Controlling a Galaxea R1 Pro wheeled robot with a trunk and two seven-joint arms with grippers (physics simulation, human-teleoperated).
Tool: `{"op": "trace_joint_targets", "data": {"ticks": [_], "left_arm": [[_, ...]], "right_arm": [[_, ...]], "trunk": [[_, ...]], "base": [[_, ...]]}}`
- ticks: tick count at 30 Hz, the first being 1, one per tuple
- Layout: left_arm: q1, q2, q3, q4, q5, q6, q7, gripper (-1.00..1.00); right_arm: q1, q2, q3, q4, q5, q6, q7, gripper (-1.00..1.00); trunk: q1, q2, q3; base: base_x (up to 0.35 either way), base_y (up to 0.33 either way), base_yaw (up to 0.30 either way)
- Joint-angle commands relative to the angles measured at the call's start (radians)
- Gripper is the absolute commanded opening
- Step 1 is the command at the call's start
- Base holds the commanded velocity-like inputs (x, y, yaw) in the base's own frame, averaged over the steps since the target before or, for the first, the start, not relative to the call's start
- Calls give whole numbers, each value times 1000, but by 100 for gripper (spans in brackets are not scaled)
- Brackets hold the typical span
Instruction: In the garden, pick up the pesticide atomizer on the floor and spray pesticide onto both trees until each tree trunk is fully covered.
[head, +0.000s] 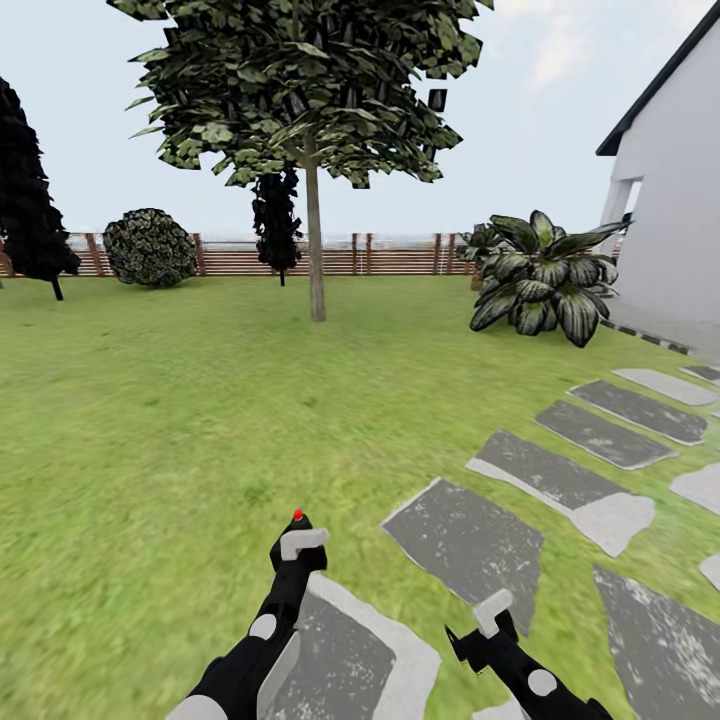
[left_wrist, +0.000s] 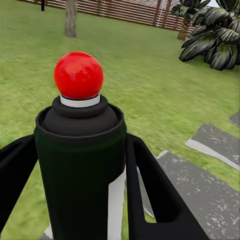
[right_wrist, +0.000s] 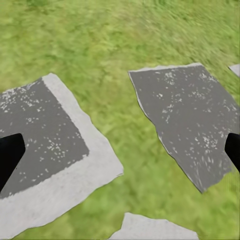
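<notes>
From the head view I look over the garden lawn (head: 150, 400), with a brown slat fence (head: 400, 258) along its far edge and the white house (head: 680, 220) at the right. One tree (head: 300, 90) stands far ahead, slightly left of centre, its straight grey-brown tree trunk (head: 316, 250) bare down to the grass. A round bush (head: 150, 247) sits by the fence at the far left, and a broad-leaved plant (head: 545, 280) grows near the house. Grey stepping stones (head: 470, 545) run from the near centre off to the right.

My left end effector (head: 297, 548) is raised at the near centre, and the red dot of the pesticide atomizer (head: 298, 515) shows at the tip of its black fingers. My right end effector (head: 490, 618) is low at the near right, over the stones; from here I think its fingers are apart, though the angle is poor.

In the left wrist view the atomizer (left_wrist: 80, 165) stands upright between the two black fingers (left_wrist: 150, 190), which are closed against its dark body; its red ball points toward the distant trunk (left_wrist: 70, 17).

In the right wrist view the black fingertips (right_wrist: 10, 155) sit at opposite edges, spread wide with nothing between them, above two stepping stones (right_wrist: 185, 115) and grass.
</notes>
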Motion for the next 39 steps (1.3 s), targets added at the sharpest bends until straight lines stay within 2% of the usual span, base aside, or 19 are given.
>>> {"op": "trace_joint_targets", "data": {"ticks": [1, 39], "left_arm": [[0, 0, 0, 0, 0, 0, 0, -100], [0, 0, 0, 1, 0, 0, 0, -100]], "right_arm": [[0, 0, 0, 0, 0, 0, 0, 100], [0, 0, 0, 0, 0, 0, 0, 100]], "trunk": [[0, 0, 0], [0, 0, 0]], "base": [[302, 114, 0], [302, 114, 0]]}}
